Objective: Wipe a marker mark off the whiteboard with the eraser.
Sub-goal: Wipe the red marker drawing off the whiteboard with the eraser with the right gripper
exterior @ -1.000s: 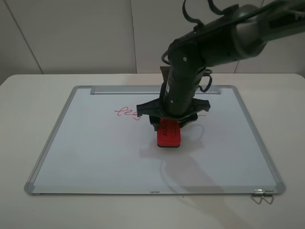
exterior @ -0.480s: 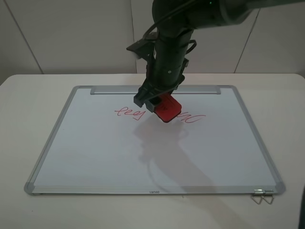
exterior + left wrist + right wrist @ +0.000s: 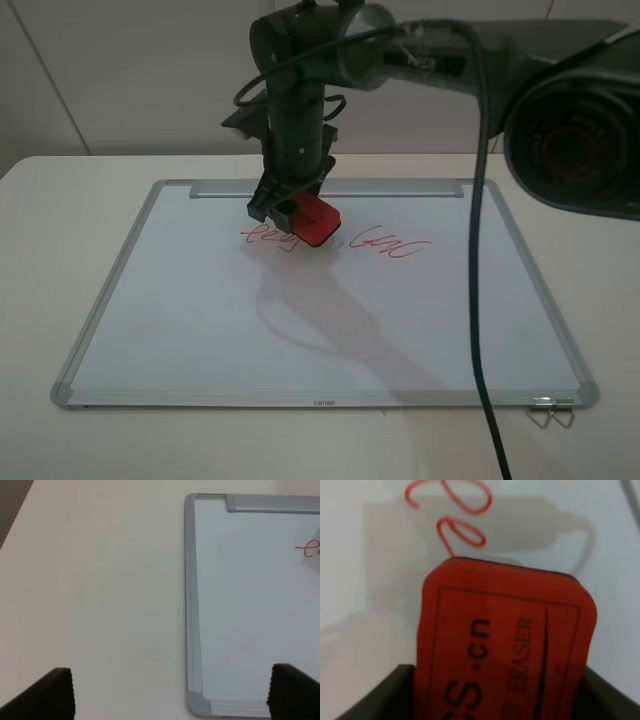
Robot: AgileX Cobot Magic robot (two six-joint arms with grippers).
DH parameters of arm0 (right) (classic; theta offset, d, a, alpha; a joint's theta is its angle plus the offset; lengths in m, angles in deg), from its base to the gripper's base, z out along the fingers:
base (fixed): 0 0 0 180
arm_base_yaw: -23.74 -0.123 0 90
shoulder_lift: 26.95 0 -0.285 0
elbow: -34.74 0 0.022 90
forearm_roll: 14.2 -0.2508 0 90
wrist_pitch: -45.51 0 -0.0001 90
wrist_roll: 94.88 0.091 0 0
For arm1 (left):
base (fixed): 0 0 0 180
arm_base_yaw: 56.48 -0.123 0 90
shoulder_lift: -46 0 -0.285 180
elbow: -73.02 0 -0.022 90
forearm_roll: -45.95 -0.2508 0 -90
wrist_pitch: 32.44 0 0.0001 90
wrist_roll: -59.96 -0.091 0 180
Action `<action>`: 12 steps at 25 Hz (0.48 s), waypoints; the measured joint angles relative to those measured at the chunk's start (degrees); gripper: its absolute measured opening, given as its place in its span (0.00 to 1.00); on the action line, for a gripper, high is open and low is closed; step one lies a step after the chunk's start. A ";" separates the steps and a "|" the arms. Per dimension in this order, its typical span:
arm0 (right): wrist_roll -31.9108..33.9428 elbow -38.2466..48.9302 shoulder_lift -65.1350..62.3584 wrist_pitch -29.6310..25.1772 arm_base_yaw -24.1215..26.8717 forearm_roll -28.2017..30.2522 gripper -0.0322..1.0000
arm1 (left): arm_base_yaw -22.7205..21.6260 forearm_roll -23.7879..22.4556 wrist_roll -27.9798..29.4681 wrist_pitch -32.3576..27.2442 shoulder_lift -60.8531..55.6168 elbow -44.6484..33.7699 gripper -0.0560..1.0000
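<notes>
The whiteboard (image 3: 300, 330) lies flat on the table. Its short red looped marker mark (image 3: 262, 236) sits left of centre toward the far edge. My right gripper (image 3: 298, 208) reaches across and is shut on the red eraser (image 3: 316, 222), which is tilted over the mark's right end. Whether the felt touches the board I cannot tell. In the right wrist view the eraser (image 3: 505, 645) fills the space between the jaws of the right gripper (image 3: 502, 702), with the mark's loops (image 3: 462, 515) just past its edge. My left gripper (image 3: 175, 695) is open over the table beside the board's corner (image 3: 197, 705).
A second red scribble starting with a big "G" (image 3: 392, 245) lies right of the eraser. The silver tray strip (image 3: 400, 188) runs along the far edge. A metal binder clip (image 3: 551, 411) sits by the board's near right corner. The right arm's black cable (image 3: 478, 300) hangs over the board.
My right gripper carried the eraser from the middle of the board back and left to the looped mark. The "G" scribble is now uncovered.
</notes>
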 joint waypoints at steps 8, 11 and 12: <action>-0.39 -9.46 8.16 -0.33 -0.50 -3.20 0.55 | 0.00 0.00 0.00 0.00 0.00 0.00 0.78; -0.39 -10.02 9.61 -0.39 -0.66 -3.68 0.55 | 0.00 0.00 0.00 0.00 0.00 0.00 0.78; -0.39 -10.07 10.05 -0.45 -0.66 -4.09 0.55 | 0.00 0.00 0.00 0.00 0.00 0.00 0.78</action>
